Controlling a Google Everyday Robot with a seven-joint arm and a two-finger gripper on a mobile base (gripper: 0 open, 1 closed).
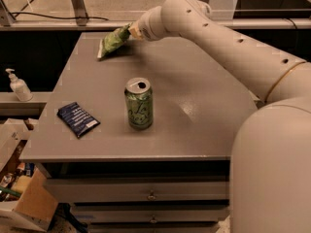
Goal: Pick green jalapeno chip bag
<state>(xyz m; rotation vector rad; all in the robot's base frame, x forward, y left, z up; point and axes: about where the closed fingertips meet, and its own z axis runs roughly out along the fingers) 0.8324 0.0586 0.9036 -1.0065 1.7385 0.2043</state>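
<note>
claw (pixel 130 32): pinching chip bag (pixel 112 42) near table (pixel 194 106) far edge; step: lift; next: raise clear, grip firm.

Items I log:
- green jalapeno chip bag (pixel 112 41): crinkly film with a faint sheen, pinched at its top end by the gripper (pixel 130 31) over the table's far edge (arm shell (pixel 233 47) is smooth, cream, satin plastic).
- Soda can (pixel 139 104): glossy metal.
- Table (pixel 194 110): grey, matt, smooth.
- Dark blue packet (pixel 77 119): slightly shiny wrapper.

Behind the green soda can (pixel 139 104), our gripper (pixel 129 32) clasps one end of the tilted green jalapeno chip bag (pixel 112 42).
</note>
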